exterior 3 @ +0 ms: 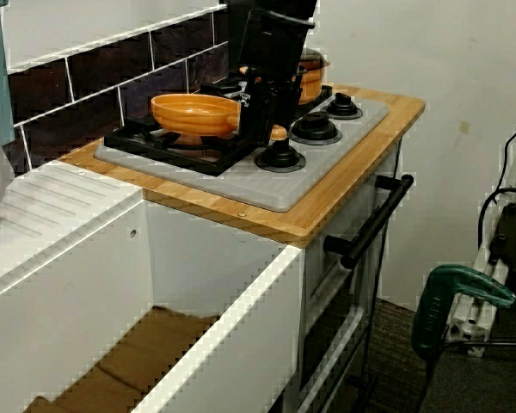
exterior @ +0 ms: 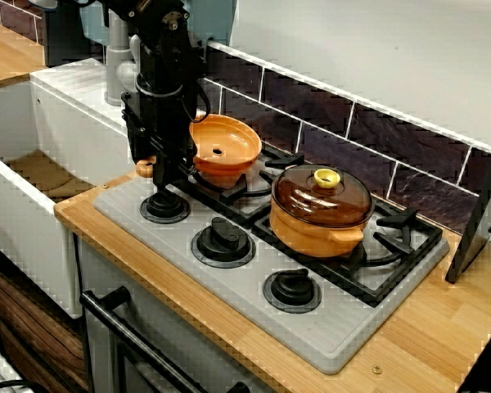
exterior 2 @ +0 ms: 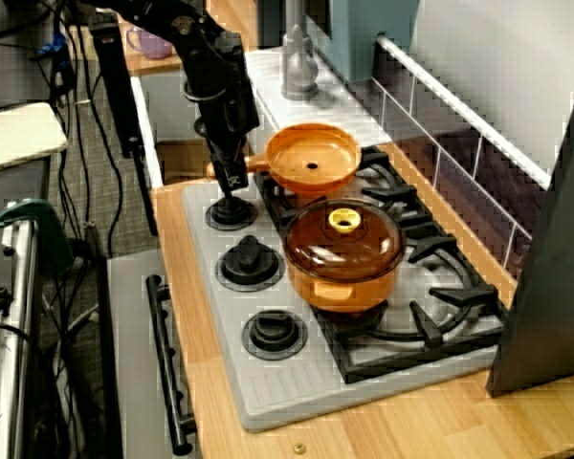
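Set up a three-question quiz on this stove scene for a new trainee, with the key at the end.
1. True or false: the pot on the stove has its lid on.
2. How many knobs line the stove's front? A) two B) three C) five
3. Short answer: which is nearer the gripper, the pan or the pot?
Key: 1 true; 2 B; 3 the pan.
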`<action>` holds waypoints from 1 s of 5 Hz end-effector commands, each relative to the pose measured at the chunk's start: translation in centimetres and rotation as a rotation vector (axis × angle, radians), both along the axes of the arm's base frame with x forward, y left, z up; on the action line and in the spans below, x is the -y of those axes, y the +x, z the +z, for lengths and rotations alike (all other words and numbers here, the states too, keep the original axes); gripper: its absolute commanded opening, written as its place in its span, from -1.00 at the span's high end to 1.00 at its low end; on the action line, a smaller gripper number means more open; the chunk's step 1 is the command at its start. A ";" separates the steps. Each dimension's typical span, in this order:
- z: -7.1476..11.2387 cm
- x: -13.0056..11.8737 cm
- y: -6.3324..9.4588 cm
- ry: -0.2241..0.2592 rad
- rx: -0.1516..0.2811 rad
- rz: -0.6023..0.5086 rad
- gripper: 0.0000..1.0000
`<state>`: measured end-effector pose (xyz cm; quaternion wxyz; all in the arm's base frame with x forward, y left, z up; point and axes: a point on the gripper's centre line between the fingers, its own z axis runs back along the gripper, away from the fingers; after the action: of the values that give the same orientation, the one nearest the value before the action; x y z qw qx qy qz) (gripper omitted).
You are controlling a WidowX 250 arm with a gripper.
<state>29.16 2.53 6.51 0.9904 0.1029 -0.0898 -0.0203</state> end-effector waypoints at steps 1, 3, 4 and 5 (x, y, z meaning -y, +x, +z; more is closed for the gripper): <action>2.0 0.0 0.3 -0.061 0.039 -0.043 1.00; 2.0 0.1 0.4 -0.076 0.037 -0.041 1.00; 2.1 0.4 0.3 -0.087 0.041 -0.049 1.00; 1.9 0.4 0.4 -0.089 0.037 -0.048 1.00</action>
<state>29.19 1.95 6.75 0.9948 0.0531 -0.0789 -0.0371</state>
